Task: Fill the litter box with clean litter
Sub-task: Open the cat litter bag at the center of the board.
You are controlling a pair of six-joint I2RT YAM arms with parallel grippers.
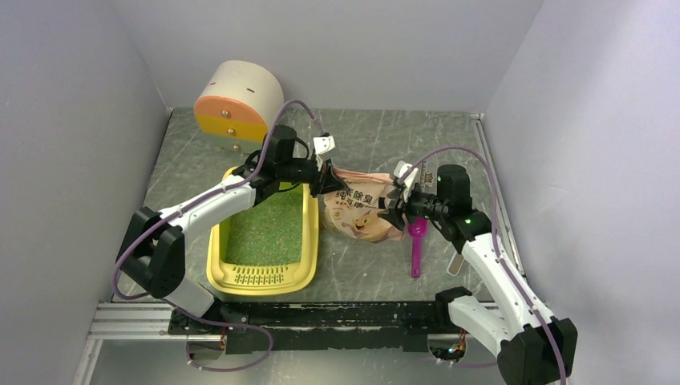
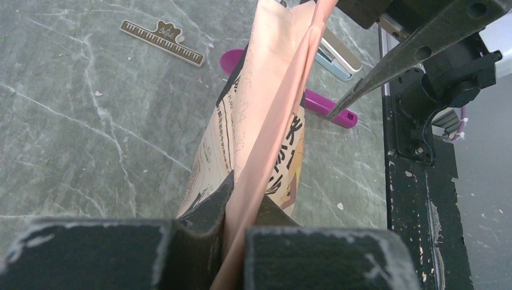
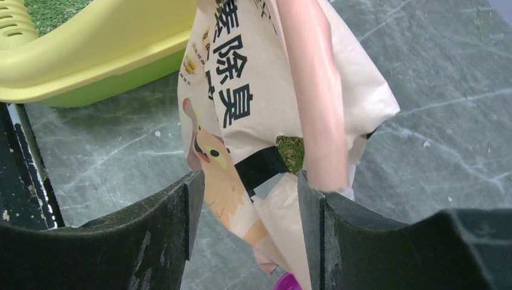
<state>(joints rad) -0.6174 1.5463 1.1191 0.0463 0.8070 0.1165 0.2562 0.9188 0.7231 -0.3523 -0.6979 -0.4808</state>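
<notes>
The yellow litter box [image 1: 216,261] lies left of centre with its grille at the near end, and its rim shows in the right wrist view [image 3: 102,60]. Green litter [image 1: 269,228] covers its floor [image 3: 54,12]. The pink-beige printed bag [image 1: 361,212] is held up just right of the box. My left gripper [image 1: 325,178] is shut on the bag's pink edge [image 2: 265,109], with its jaws [image 2: 241,193] pinching the fold. My right gripper [image 1: 395,210] is open [image 3: 247,199] and straddles the bag's other end [image 3: 253,90]. Its fingers [image 3: 190,205] stand apart.
A magenta scoop [image 1: 416,245] lies on the table by the right gripper and also shows in the left wrist view [image 2: 329,106]. A white cylinder with an orange end [image 1: 236,100] stands at the back left. A brown ruler-shaped clip [image 2: 162,41] and a pale clip [image 2: 338,57] lie on the table.
</notes>
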